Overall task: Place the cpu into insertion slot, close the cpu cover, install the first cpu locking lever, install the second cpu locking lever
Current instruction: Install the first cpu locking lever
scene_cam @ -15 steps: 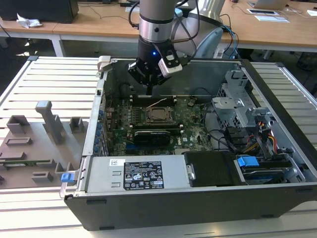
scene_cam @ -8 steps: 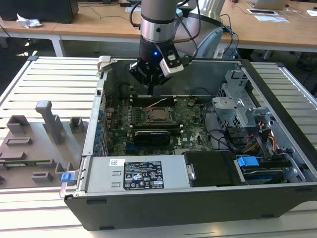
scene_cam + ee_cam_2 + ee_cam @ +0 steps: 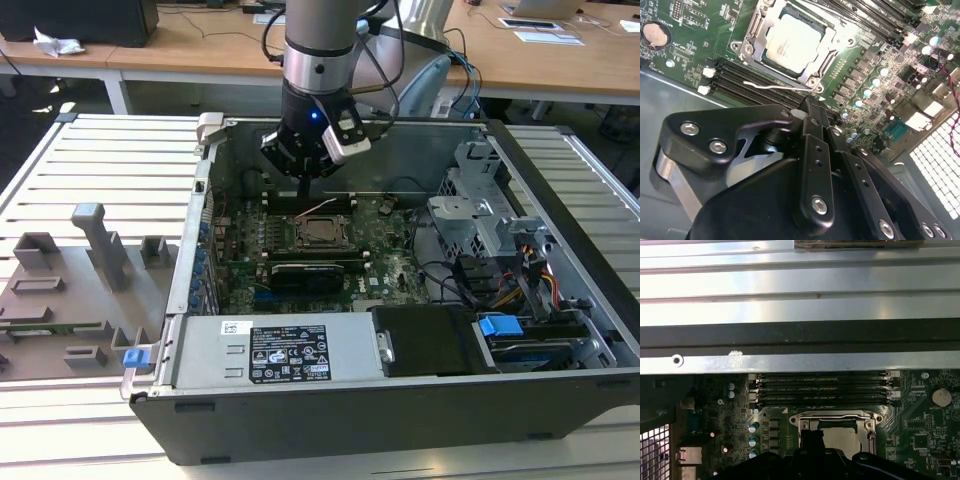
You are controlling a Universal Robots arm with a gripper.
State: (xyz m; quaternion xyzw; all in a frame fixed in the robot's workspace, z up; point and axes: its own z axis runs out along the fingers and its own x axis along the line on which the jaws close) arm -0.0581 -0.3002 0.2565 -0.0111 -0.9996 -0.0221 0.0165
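The cpu (image 3: 322,232) lies flat in the insertion slot (image 3: 301,224) on the green motherboard, its silver top showing in both wrist views (image 3: 790,42) (image 3: 844,438). The cpu cover (image 3: 751,40) is down around it as a metal frame (image 3: 832,416). A thin silver locking lever (image 3: 771,85) stands free beside the socket, seen as a pale wire (image 3: 320,207) in the exterior view. My gripper (image 3: 304,190) hangs just above the socket's far edge, near that lever. Its black fingers (image 3: 811,107) are shut with nothing between them.
Long black memory slots (image 3: 822,390) run between the socket and the case's metal wall (image 3: 800,315). A power supply (image 3: 290,355) fills the near side of the case. A drive cage (image 3: 480,215) with cables is on the exterior view's right. Grey fixtures (image 3: 80,290) stand left of the case.
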